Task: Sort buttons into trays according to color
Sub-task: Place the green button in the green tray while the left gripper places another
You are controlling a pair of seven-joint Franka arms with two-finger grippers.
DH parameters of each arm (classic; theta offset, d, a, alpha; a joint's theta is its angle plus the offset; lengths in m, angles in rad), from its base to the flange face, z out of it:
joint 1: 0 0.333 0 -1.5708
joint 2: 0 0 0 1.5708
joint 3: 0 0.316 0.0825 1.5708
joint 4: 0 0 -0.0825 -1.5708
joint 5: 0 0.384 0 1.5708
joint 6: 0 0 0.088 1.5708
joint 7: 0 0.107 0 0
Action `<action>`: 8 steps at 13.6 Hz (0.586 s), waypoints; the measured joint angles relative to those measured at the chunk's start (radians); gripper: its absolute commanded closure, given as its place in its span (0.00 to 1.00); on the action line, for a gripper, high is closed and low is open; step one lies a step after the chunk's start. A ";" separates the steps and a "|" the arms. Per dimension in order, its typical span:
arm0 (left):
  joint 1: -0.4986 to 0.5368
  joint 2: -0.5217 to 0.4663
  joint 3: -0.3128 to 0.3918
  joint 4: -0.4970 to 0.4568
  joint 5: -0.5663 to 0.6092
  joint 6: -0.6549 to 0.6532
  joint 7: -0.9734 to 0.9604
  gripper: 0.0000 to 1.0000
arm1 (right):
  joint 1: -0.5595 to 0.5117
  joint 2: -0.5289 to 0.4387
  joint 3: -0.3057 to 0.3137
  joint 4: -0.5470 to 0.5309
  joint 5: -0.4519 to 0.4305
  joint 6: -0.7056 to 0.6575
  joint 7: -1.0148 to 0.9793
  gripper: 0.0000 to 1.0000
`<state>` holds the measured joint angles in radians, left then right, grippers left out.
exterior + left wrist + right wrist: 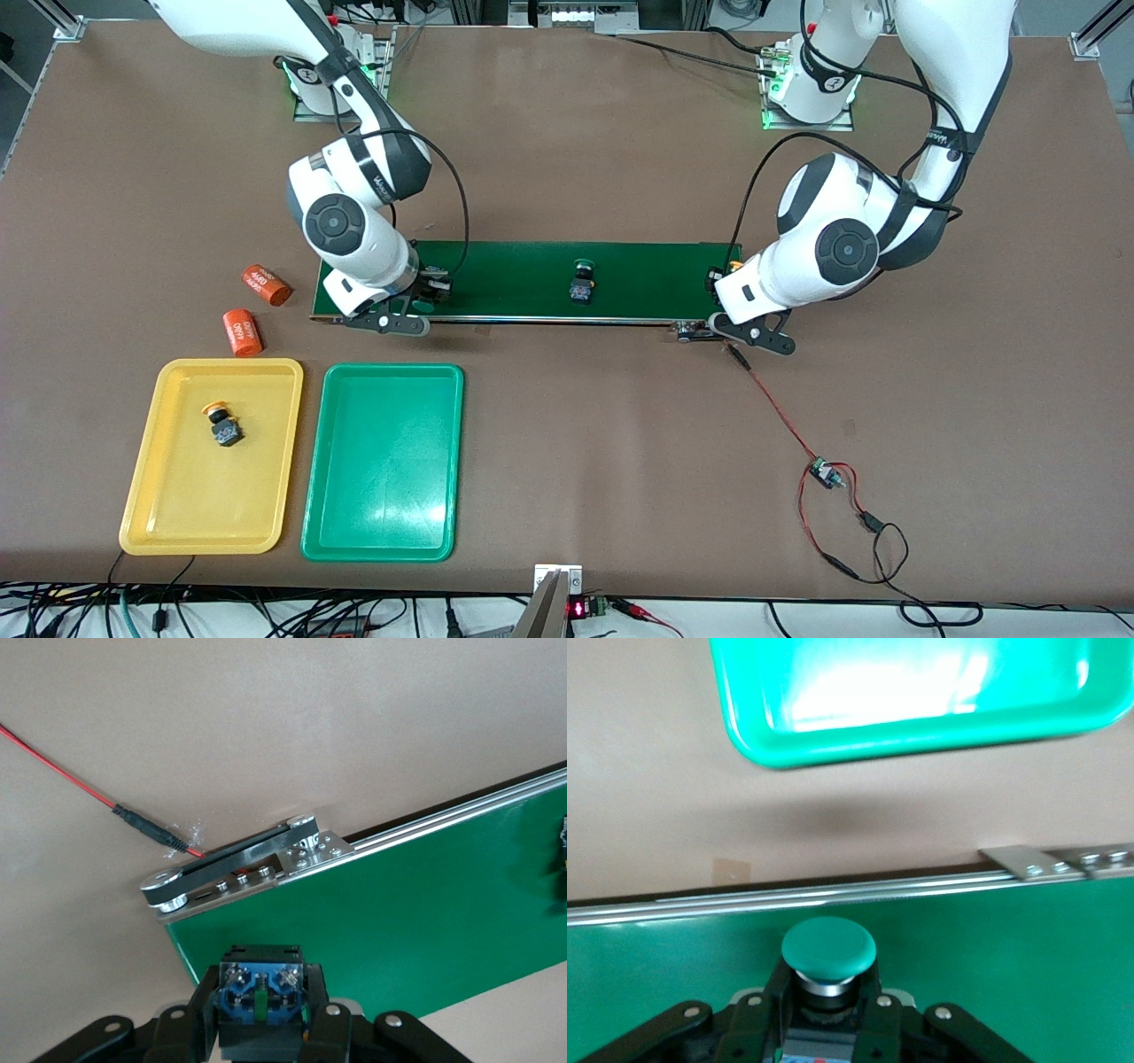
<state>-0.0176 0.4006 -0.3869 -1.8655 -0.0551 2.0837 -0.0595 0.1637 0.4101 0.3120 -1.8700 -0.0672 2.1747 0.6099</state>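
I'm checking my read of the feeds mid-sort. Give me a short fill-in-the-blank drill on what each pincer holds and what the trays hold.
1. The right pincer is shut on a button with a ___ cap.
2. The yellow tray holds ___ button.
3. The green tray holds ___ buttons.
4. The left pincer grips a button over the end of the dark green ___.

Missing words: green; one; no; belt

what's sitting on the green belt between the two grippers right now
One small push-button switch with a green cap lies mid-belt on the long dark green flat belt, between the right gripper and the left gripper, both shut on buttons. The front view shows it.
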 measured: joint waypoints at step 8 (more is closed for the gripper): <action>-0.030 0.044 0.000 -0.081 0.000 0.146 -0.115 1.00 | -0.099 0.074 -0.060 0.270 0.003 -0.009 -0.435 0.77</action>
<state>-0.0472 0.4448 -0.3870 -1.9463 -0.0552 2.2301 -0.1745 0.0645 0.4838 0.2516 -1.5998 -0.0644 2.1662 0.1746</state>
